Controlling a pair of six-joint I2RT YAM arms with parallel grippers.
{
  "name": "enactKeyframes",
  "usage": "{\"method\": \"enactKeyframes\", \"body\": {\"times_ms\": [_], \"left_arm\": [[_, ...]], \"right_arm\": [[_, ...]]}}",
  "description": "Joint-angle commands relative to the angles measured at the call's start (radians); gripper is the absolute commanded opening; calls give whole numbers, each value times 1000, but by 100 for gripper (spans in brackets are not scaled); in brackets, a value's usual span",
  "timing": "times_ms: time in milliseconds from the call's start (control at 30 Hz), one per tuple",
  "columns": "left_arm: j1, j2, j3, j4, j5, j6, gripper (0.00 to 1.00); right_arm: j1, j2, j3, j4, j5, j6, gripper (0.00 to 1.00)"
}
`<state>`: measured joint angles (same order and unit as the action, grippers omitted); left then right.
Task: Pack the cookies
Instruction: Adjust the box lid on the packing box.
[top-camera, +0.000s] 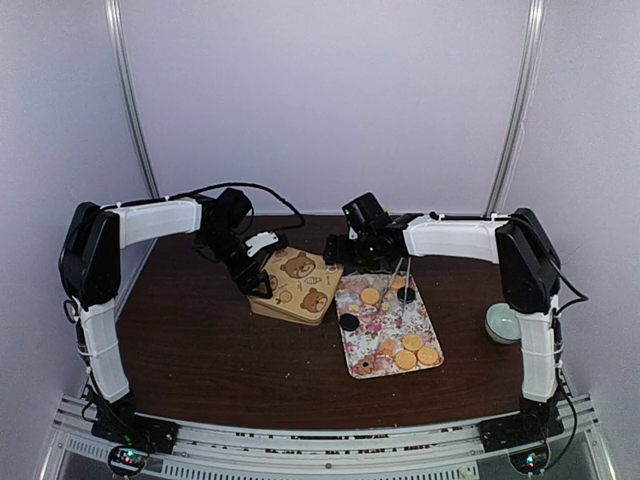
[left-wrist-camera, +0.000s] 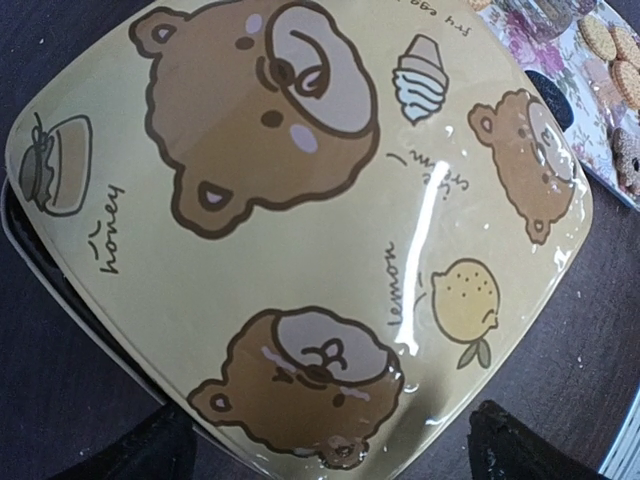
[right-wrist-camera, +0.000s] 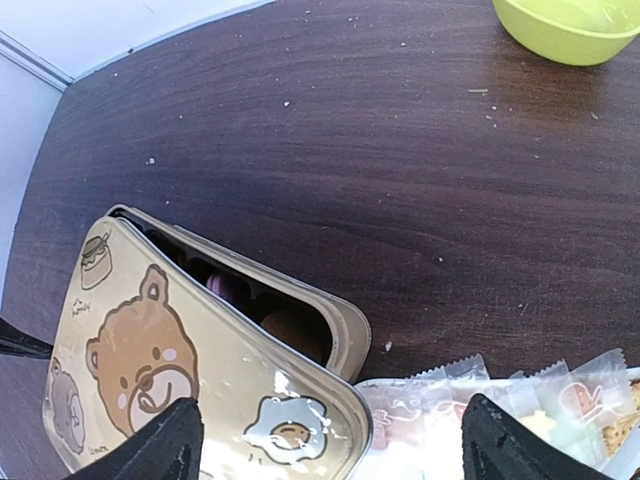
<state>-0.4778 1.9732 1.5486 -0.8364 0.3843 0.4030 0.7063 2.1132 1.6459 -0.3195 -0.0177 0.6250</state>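
Note:
Golden round cookies (top-camera: 412, 342) and a few dark ones (top-camera: 349, 322) lie on a floral tray (top-camera: 372, 340). Left of it stands a cream tin whose bear-printed lid (top-camera: 297, 285) sits askew. In the right wrist view the gap shows a pink and a brown cookie (right-wrist-camera: 290, 330) inside the tin (right-wrist-camera: 345, 320). My right gripper (right-wrist-camera: 330, 450) hovers open over the lid's corner (right-wrist-camera: 290, 425), holding nothing. My left gripper (left-wrist-camera: 330, 450) hangs open over the lid (left-wrist-camera: 300, 230), its fingertips (left-wrist-camera: 510, 445) straddling the near corner without touching it. More cookies (left-wrist-camera: 610, 50) show at the top right.
Clear wrapped packets (right-wrist-camera: 480, 410) lie at the far end of the tray, beside the tin. A pale green bowl (top-camera: 503, 322) stands by the right arm, and another, lime-green bowl shows in the right wrist view. Dark wooden table (top-camera: 200, 340) all round.

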Motion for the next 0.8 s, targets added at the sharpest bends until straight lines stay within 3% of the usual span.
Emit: {"method": "enactKeyframes", "body": {"times_ms": [0, 267, 767], "left_arm": [[10, -28, 24, -11, 12, -12, 98], [23, 14, 32, 8, -49, -24, 98], [80, 7, 100, 7, -15, -77, 98]], "right_arm": [[-5, -70, -70, 53, 17, 17, 90], [22, -150, -203, 156, -64, 101, 82], [60, -13, -106, 146, -120, 161, 76]]}}
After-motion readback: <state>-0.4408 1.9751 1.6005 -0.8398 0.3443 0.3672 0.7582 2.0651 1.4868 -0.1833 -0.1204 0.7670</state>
